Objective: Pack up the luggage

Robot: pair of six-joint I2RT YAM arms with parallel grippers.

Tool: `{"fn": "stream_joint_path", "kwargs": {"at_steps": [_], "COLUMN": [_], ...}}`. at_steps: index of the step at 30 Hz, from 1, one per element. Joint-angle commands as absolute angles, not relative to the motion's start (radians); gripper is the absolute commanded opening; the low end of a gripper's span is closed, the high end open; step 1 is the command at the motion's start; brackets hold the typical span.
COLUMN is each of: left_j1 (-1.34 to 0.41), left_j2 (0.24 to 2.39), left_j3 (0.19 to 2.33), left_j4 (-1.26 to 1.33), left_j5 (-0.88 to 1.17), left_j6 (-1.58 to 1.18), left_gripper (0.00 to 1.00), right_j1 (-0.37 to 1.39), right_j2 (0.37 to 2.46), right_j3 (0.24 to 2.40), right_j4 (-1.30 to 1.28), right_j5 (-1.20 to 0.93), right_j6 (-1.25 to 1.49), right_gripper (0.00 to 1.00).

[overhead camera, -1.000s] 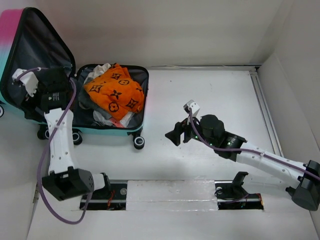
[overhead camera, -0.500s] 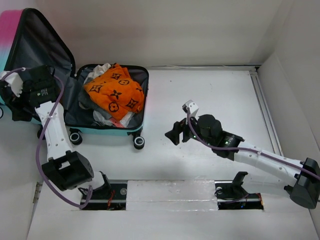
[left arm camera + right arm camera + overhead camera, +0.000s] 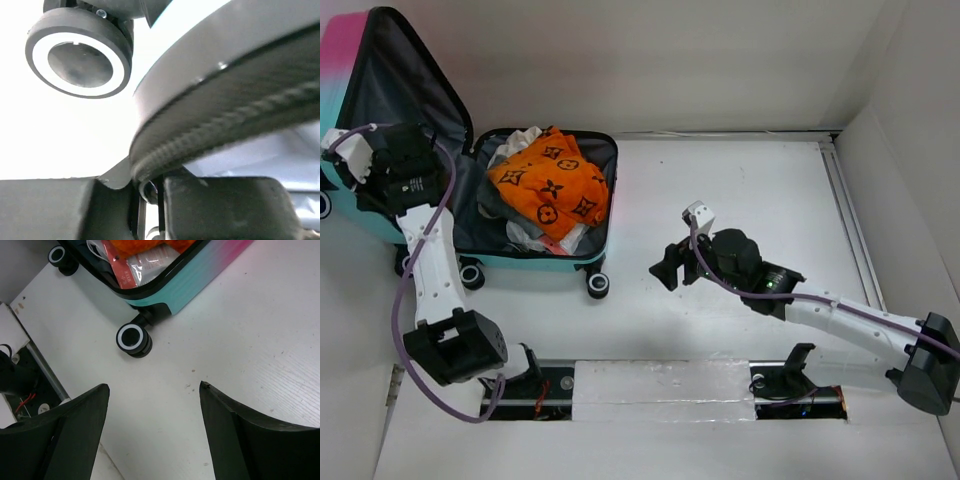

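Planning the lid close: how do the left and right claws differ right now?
The left claw is shut, apparently pinching the luggage lid at its rim; the right claw is open and holds nothing. The left is up at the raised lid; the right hangs over the table. Both are black and two-fingered.

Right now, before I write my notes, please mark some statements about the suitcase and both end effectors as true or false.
1. The suitcase is open. True.
2. An orange cloth lies on top inside it. True.
3. The right end effector holds the cloth. False: it is open and empty, above the table.
4. The suitcase has no wheels. False: black wheels show at its near side.
5. The left end effector is shut on the edge of the lid. True.
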State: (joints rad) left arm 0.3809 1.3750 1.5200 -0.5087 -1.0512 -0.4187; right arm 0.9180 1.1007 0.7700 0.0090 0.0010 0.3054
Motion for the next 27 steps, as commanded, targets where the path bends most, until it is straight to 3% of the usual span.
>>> {"fn": "stream_joint_path", "kwargs": {"at_steps": [1, 3, 4, 5, 7, 10, 13, 14, 16, 17, 21, 27], "left_j1": [0.242, 0.070, -0.141, -0.241, -0.489, -0.661, -0.950, -1.015, -1.135, -1.162, -1.275, -1.480], "left_j2": [1.344, 1.304, 1.264, 1.250, 1.250, 1.259, 1.298, 1.319, 1.380, 1.393, 1.404, 1.391], "left_j3": [1.520, 1.446, 1.406, 1.375, 1.347, 1.323, 1.264, 1.264, 1.264, 1.264, 1.334, 1.520], "left_j4": [-0.490, -0.459, -0.439, -0.462, -0.698, -0.915, -1.083, -1.115, -1.129, -1.129, -1.129, -1.080], "left_j5": [-1.069, -1.129, -1.188, -1.271, -1.302, -1.244, -1.244, -1.244, -1.203, -1.194, -1.178, -1.245], "left_j6": [-0.325, -0.295, -0.282, -0.313, -0.587, -0.869, -1.076, -1.106, -1.077, -1.077, -1.077, -0.881], "left_gripper": [0.00, 0.00, 0.00, 0.00, 0.00, 0.00, 0.00, 0.08, 0.40, 0.68, 1.00, 1.00], "right_j1": [0.927, 0.927, 0.927, 0.927, 0.927, 0.927, 0.936, 0.936, 0.936, 0.936, 0.936, 0.936], "right_j2": [1.106, 1.136, 1.147, 1.160, 1.193, 1.206, 1.206, 1.197, 1.177, 1.166, 1.036, 0.803], "right_j3": [0.788, 0.802, 0.802, 0.811, 0.822, 0.844, 0.844, 0.844, 0.835, 0.834, 0.810, 0.798], "right_j4": [0.058, 0.058, 0.058, 0.058, 0.058, 0.058, 0.058, 0.058, 0.046, 0.037, -0.014, -0.138], "right_j5": [0.006, 0.006, 0.006, 0.006, 0.006, 0.006, 0.066, 0.077, 0.122, 0.133, 0.199, 0.262], "right_j6": [0.290, 0.290, 0.290, 0.290, 0.290, 0.299, 0.308, 0.308, 0.317, 0.318, 0.318, 0.327], "right_gripper": [0.78, 0.78, 0.78, 0.78, 0.78, 0.78, 0.78, 0.80, 0.80, 0.81, 0.80, 0.77]}}
